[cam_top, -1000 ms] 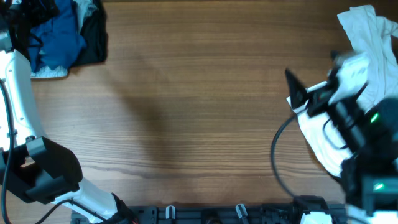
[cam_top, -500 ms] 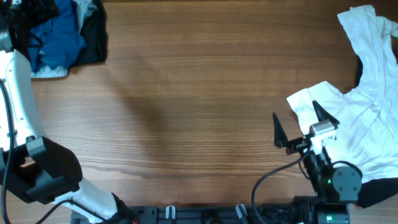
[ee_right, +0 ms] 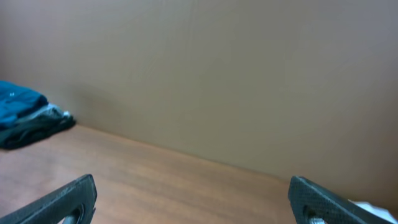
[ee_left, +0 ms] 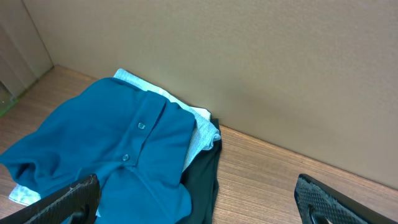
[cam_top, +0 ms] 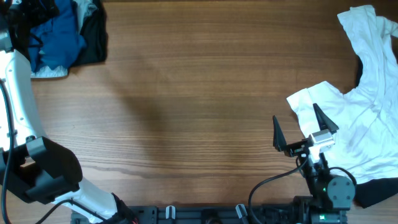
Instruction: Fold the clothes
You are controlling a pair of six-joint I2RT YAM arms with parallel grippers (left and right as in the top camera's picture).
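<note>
We see the left end effector (ee_left: 196, 190) open and empty over the blue shirt (ee_left: 118, 149), heaped with a black garment (cam_top: 94, 37) in the bench's (cam_top: 186, 93) far left corner, and the right end effector (cam_top: 295, 113) likewise open, just beside the white shirt (cam_top: 367, 106) at the right edge.

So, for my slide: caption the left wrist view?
Open left tool facing a blue buttoned shirt atop pale cloth and black garment.

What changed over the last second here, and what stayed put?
The right gripper drew back from over the white shirt toward the near edge of the table, open and empty. The left gripper and the clothes pile by it have not moved.
</note>
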